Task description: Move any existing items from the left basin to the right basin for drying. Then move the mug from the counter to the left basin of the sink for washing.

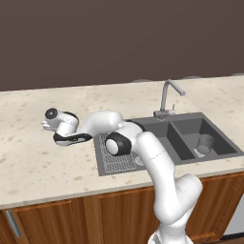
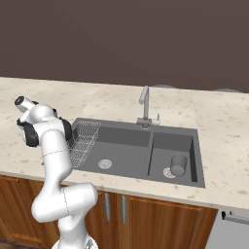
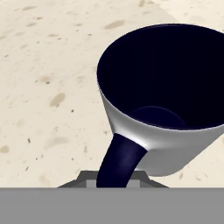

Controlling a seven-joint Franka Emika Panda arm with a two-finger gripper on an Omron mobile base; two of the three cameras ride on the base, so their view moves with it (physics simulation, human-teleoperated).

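Left base view: arm stretched left over counter [image 1: 28, 157], gripper [image 1: 46, 125] low by sink [image 1: 164, 125]; cup [image 1: 205, 143] in right basin [image 1: 220, 143].

Right base view: left basin [image 2: 127, 151] holds rack [image 2: 82, 141].

Hand view: mug [image 3: 175, 109] upright on counter, handle running down between fingertips [image 3: 89, 180]; can't tell if clamped.

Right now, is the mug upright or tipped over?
Upright: the mug stands on the counter, its dark mouth opening upward.
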